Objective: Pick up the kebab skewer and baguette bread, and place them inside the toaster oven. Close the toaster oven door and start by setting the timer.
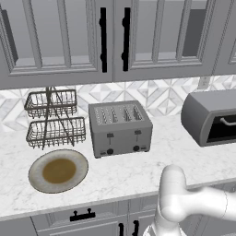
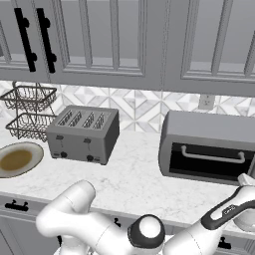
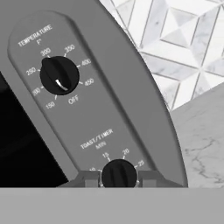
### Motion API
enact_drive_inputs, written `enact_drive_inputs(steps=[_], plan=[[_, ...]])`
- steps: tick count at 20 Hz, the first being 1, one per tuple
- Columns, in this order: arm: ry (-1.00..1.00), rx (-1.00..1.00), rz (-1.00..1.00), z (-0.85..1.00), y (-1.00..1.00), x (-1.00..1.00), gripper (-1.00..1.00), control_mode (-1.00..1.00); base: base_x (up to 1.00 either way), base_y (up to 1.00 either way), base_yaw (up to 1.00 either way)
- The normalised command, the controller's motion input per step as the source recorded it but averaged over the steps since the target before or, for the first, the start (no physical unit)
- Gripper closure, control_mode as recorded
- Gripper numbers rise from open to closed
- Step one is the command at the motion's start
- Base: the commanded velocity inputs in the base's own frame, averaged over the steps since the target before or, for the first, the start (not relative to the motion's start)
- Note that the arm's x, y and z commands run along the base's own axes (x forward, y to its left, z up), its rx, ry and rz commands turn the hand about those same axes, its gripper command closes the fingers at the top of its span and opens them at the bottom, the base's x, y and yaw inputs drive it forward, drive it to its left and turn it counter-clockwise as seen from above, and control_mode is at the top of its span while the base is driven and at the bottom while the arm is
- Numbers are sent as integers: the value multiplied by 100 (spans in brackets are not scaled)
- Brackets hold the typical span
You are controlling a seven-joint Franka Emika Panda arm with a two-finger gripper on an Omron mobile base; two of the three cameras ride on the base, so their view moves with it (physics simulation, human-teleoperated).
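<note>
The grey toaster oven (image 2: 209, 130) stands on the counter at the right, also seen at the toaster oven's body (image 1: 203, 113). Its dark glass door (image 2: 206, 164) is closed upright, with the pale bar handle (image 2: 211, 155) across it. On the control panel, a temperature knob (image 3: 59, 75) sits above the timer knob (image 3: 118, 173). My gripper (image 3: 118, 178) is shut on the timer knob, one fingertip on each side. From the right base view the gripper (image 2: 247, 180) sits at the oven's right end. The kebab skewer and baguette bread are hidden from view.
A four-slot toaster (image 1: 120, 128) stands mid-counter. Left of it are a brown-centred plate (image 1: 58, 170) with nothing on it and a two-tier wire basket rack (image 1: 54, 120). Wall cabinets (image 1: 64, 37) hang overhead. A wall outlet (image 2: 205, 101) sits above the oven.
</note>
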Motion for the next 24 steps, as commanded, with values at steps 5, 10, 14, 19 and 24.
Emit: enact_drive_inputs(steps=[5,10,14,19,24], plan=[[9,36,-11,0,23,-50,100,-100,0,0,0],[-3,23,-9,0,4,-43,100,-100,0,0,0],[-5,11,0,-2,0,-13,100,-100,0,0,0],[0,18,0,-8,0,-9,100,-100,0,0,0],[0,18,0,-16,0,-14,100,-100,0,0,0]])
